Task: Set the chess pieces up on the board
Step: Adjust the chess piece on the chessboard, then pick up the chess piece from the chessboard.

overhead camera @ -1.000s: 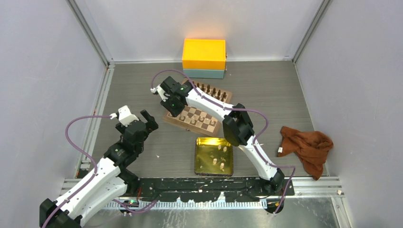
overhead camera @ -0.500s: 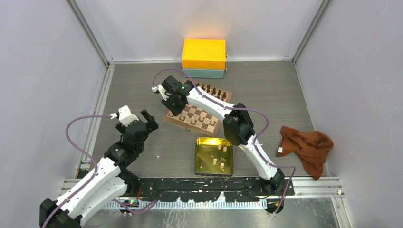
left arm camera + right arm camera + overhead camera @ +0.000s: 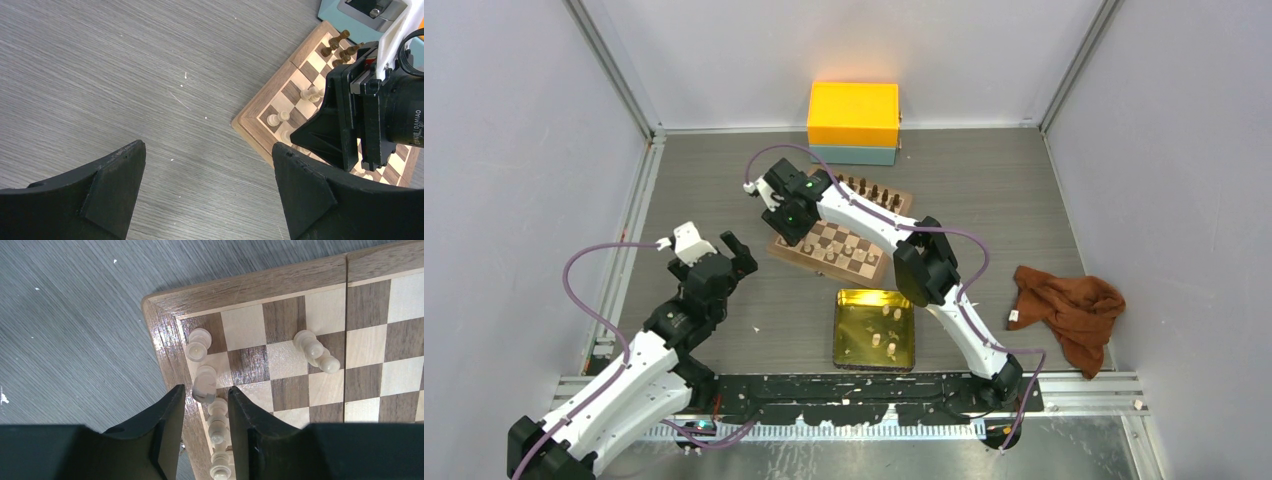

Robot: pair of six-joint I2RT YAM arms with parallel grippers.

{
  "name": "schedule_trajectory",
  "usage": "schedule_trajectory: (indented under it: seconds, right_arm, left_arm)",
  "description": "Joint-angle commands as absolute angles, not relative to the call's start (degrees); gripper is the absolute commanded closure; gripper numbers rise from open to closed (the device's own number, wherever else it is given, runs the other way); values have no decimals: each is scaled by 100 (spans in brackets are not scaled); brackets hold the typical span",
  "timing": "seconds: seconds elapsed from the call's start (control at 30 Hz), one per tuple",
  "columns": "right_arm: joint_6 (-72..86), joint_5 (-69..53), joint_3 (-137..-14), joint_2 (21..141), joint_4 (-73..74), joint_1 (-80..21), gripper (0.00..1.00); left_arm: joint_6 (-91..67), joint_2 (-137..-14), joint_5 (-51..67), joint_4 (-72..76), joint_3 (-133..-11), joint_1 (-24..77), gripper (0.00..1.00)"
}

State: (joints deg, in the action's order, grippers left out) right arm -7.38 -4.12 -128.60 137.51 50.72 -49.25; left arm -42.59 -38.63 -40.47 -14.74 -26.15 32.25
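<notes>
Right fingers parted over the board's left corner; left fingers wide open over bare counter.

The right fingers (image 3: 165, 430) stood a little apart, touching nothing, with a cream knight (image 3: 204, 385) just beyond their tips and more pale chess pieces (image 3: 217, 422) lined up in the gap between them, along the edge of the board (image 3: 250, 285). The left fingers (image 3: 115, 190) were spread wide above the grey wood-grain counter (image 3: 724, 180), left of the board. Dark pieces (image 3: 869, 190) lined the board's far edge. Near it, a gold tray (image 3: 849, 340) held a few pale pieces. A brown cloth (image 3: 1069, 310) lay at the right, and a yellow box (image 3: 852, 113) sat on a teal box (image 3: 852, 155) by the far wall. Plain grey walls closed in the counter. From above, both arms and all the objects sat much as a second before.
</notes>
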Motion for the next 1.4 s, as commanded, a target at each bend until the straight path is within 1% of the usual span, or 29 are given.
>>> schedule_trajectory:
  seconds: [0.0, 0.6, 0.97, 1.17, 1.37]
  right_arm:
    - [-787, -401, -12973, 13550, 4918, -4902, 56]
    - [-741, -362, -12971, 13196, 4790, -4900, 55]
    - [-467, -52, -12089, 12315, 3971, -4845, 54]
    - [-123, 663, -11087, 11556, 3150, -4696, 53]
    - [353, 1155, -10107, 10810, 2562, -4369, 53]
  left_arm:
    - [-4201, -3876, -4183, -1135, -2741, 3241, 3]
    - [-4158, -3830, -4224, -1301, -2948, 3243, 3]
    - [-3924, -3863, -4171, -1527, -3343, 3243, 3]
    - [-3758, -4742, -3796, -1421, -3793, 3243, 3]
    - [-3565, -6071, -3346, -1223, -4556, 3243, 3]
